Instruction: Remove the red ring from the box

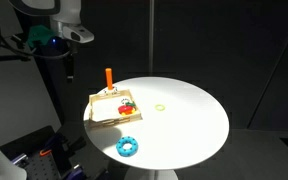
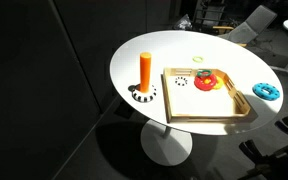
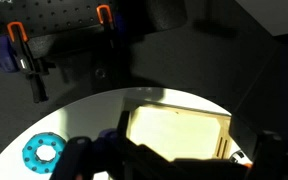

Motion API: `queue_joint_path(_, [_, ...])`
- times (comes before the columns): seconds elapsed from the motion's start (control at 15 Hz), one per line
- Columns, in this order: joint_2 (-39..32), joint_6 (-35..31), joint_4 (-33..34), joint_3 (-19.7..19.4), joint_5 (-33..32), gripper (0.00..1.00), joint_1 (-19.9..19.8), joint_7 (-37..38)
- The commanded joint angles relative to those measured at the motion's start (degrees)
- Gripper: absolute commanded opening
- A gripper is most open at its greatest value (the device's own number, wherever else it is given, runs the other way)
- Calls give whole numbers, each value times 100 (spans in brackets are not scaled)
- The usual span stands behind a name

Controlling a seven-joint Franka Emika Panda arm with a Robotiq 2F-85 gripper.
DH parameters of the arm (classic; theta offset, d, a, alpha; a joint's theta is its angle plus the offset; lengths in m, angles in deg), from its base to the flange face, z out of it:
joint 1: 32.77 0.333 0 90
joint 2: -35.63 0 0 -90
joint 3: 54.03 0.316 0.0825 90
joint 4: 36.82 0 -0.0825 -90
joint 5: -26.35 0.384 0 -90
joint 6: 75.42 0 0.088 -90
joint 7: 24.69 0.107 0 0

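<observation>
The red ring (image 1: 128, 104) lies in the box (image 1: 102, 112), a shallow tan wooden tray on the round white table; in both exterior views it sits near one wall (image 2: 206, 82) of the box (image 2: 199, 108). A small dark-green piece lies against it. My gripper (image 1: 81, 35) hangs high above the table, up and to the side of the box, holding nothing. In the wrist view its dark fingers (image 3: 174, 162) are spread wide, open, over the box (image 3: 179, 128). The red ring is hidden there.
A blue toothed ring (image 1: 127, 146) (image 2: 266, 91) (image 3: 42, 152) lies on the table beside the box. An orange peg (image 1: 108, 77) (image 2: 146, 68) stands on a black-and-white base by the box. A thin yellow-green ring (image 1: 160, 107) (image 2: 197, 58) lies farther off.
</observation>
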Motion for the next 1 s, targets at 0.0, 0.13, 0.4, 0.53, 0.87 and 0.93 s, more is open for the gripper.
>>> queue_joint_path(0.0, [0, 23, 10, 77, 40, 100, -89, -41])
queue_joint_path(0.13, [0, 23, 10, 77, 40, 100, -89, -41])
queue_joint_path(0.4, [-63, -58, 78, 86, -64, 100, -152, -42])
queue_joint_path(0.53, [-170, -219, 159, 101, -185, 100, -240, -39])
queue_joint_path(0.87, [-687, -1058, 377, 141, -579, 100, -438, 29])
queue_joint_path(0.93, [-841, -1274, 435, 148, -667, 100, -472, 45])
